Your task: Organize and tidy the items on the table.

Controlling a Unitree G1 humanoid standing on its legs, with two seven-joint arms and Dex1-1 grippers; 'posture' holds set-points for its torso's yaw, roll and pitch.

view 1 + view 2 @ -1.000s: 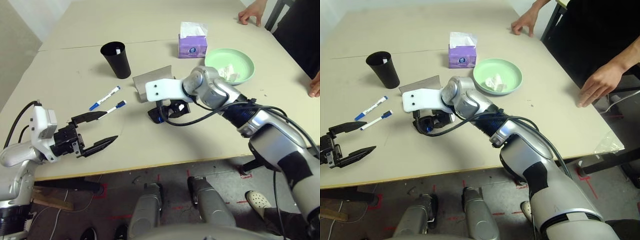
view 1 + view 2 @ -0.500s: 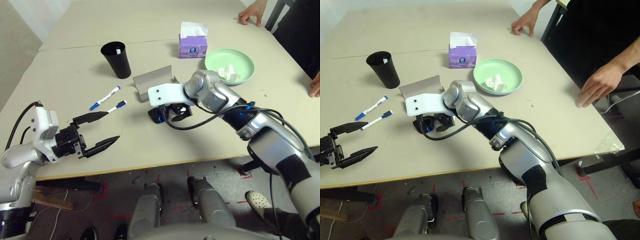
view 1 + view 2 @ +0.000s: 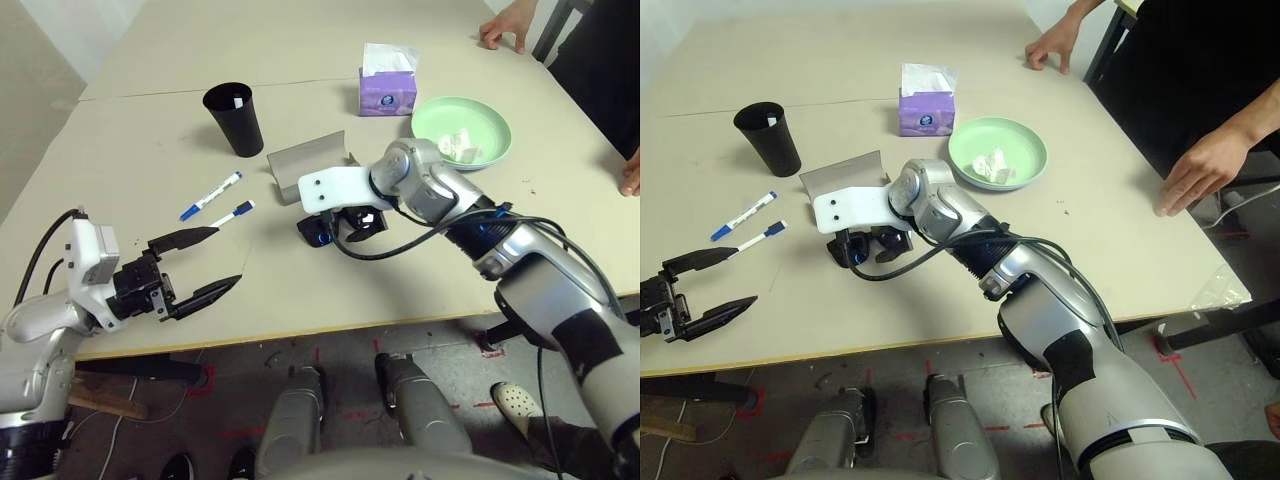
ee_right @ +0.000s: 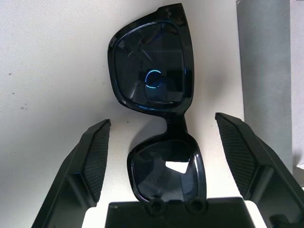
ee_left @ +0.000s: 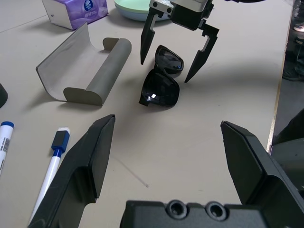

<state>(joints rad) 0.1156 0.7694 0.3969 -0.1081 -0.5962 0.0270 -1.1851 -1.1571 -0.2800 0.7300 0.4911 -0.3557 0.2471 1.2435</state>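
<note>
My right pincer point(image 4: 162, 121) is spread wide, with nothing held in it. Between its two fingers, on the table point(image 3: 330, 285), lie the sunglasses point(image 4: 159, 102); one lens sits down between my fingers, and the other reaches out past their tips. I touch neither side of the frame.

Taking the sunglasses as my landmark, the grey glasses case point(image 5: 90, 71) lies open just beside them, and the tissue box point(image 3: 387, 92) stands beyond that case. The round plates point(image 3: 461, 133) are to the right of the sunglasses and farther from me, with the crumpled tissue point(image 3: 461, 148) lying in the top one. To their left lie the two markers point(image 3: 211, 197) point(image 3: 236, 215), and the black cup point(image 3: 234, 120) stands farther out on that same side.

My left pincer point(image 3: 230, 257) is also wide and empty, left of the sunglasses, with one finger close by the nearer marker.
</note>
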